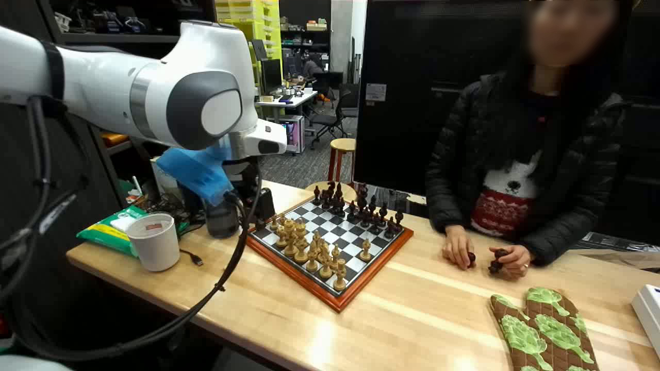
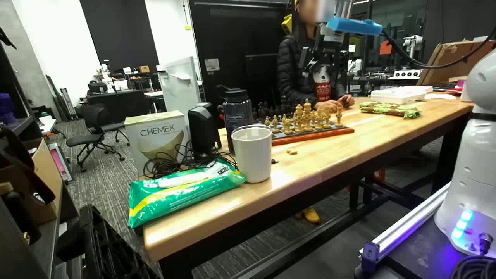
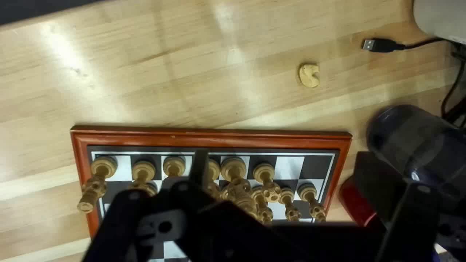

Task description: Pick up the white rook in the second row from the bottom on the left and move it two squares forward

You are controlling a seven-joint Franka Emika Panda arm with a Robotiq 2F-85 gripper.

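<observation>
Hovering: gripper (image 2: pixel 324 66) spread wide | chessboard (image 3: pixel 211 137) below | box (image 2: pixel 157 135) reads CHEMEX | bottle (image 2: pixel 237 106) lettering unclear

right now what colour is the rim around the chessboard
Reddish-brown; the chessboard rim shows best in the wrist view.

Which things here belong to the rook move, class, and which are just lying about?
For the job: gripper; chessboard and its squares; what is probably the white rook.

Just lying about: white cup; green packet; dark bottle; Chemex box; USB plug; patterned mitt.
</observation>
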